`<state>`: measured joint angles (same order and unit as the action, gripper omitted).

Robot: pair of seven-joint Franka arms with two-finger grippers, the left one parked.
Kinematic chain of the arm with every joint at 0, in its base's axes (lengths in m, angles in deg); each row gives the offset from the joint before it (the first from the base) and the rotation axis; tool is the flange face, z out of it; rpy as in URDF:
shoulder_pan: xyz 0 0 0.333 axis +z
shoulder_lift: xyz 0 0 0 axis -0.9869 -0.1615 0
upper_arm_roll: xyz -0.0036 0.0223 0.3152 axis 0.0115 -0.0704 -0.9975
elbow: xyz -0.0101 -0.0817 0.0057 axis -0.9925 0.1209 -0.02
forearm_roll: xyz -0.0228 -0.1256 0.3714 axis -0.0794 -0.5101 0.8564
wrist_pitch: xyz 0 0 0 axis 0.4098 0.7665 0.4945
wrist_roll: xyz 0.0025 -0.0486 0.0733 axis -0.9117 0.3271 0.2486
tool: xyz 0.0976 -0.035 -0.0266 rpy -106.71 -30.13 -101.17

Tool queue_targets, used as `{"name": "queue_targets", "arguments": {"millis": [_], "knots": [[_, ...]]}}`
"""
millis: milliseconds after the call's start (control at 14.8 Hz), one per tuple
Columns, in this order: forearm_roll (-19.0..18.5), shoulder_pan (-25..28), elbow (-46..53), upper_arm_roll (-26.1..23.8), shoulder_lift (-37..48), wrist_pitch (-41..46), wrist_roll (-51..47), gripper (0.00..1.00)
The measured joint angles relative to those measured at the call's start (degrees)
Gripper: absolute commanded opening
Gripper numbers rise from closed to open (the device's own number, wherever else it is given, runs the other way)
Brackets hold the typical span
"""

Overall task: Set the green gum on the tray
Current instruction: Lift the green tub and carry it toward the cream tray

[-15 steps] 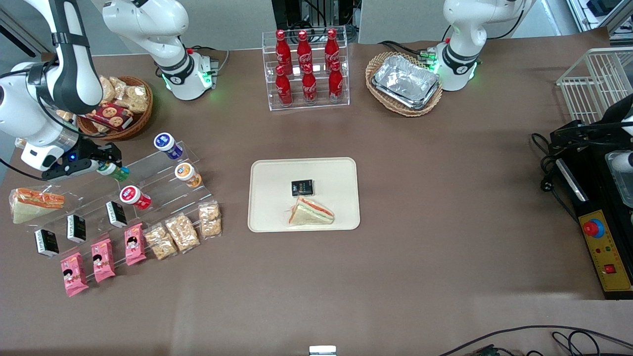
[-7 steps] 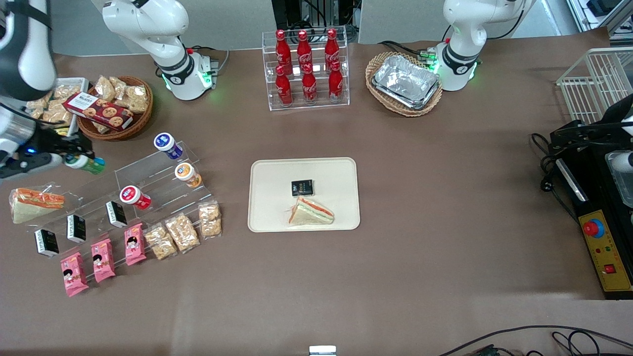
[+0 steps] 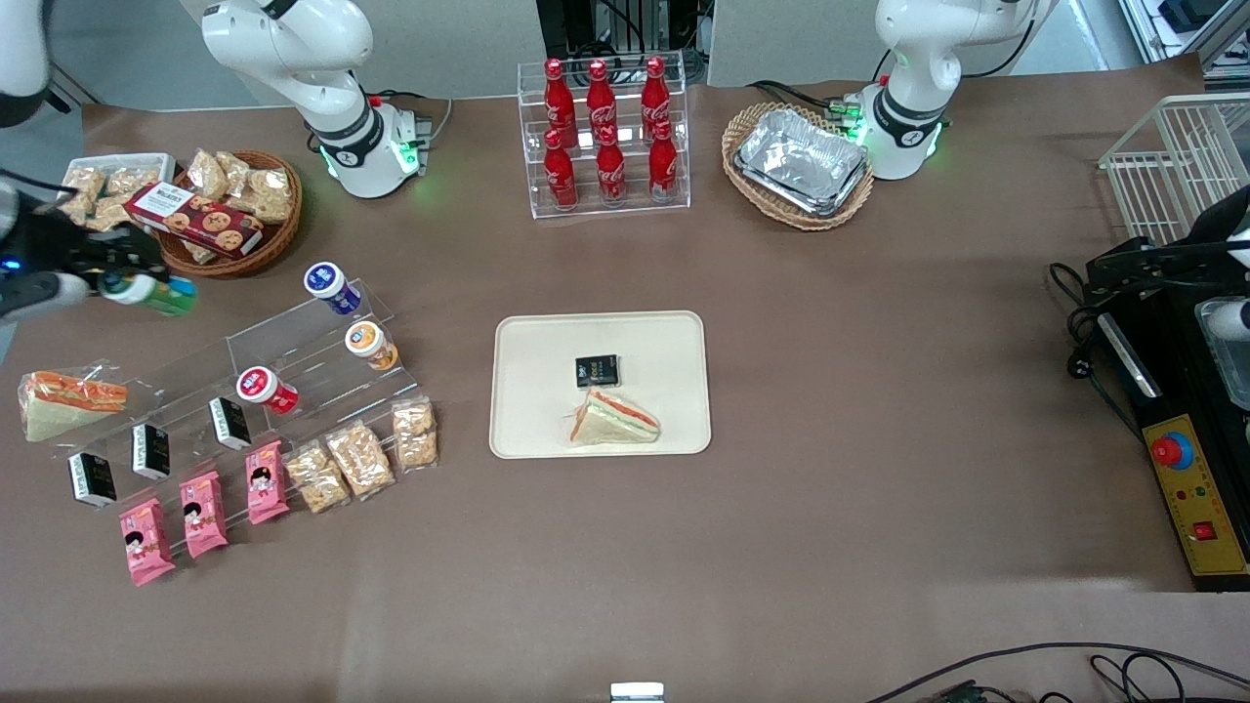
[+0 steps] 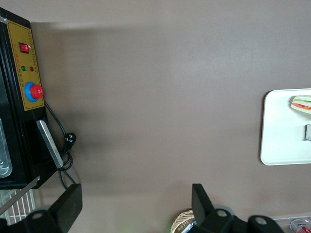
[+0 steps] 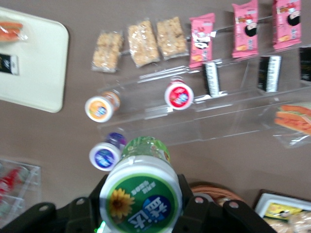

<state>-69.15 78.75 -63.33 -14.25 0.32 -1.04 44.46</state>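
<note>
The end effector [image 3: 125,285] hangs above the counter [image 3: 840,410] at the working arm's end, pinching the green gum [image 3: 146,292] between its fingers; the bottle is held off every surface, presumably so it clears the stepped acrylic rack [image 3: 293,342] and the bottles on it during the carry; in the right wrist view the green gum [image 5: 141,196] sits squarely in the end effector [image 5: 141,213], white cap and green label facing the camera, the dark fingers [image 5: 194,208] close on either side of it. The tray [image 3: 674,332] lies well apart, toward the middle of the counter, already bearing a wrapped sandwich [image 3: 613,420] and a small black packet [image 3: 597,370]; bare cream surface shows around them, so there looks to be room for the bottle; the placing step is not yet done.
</note>
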Motion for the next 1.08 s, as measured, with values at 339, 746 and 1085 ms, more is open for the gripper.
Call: {"name": "queue_targets", "arguments": {"millis": [339, 746, 1085], "knots": [[4.16, 2.84, 0.48, -12.18, -5.36, -2.28, -21.21, 0.38], [4.85, 15.42, -6.83, -13.30, -10.51, -19.25, -36.79, 0.38], [4.89, 21.58, -20.98, -13.37, -11.93, -38.22, -38.81, 0.38]]}}
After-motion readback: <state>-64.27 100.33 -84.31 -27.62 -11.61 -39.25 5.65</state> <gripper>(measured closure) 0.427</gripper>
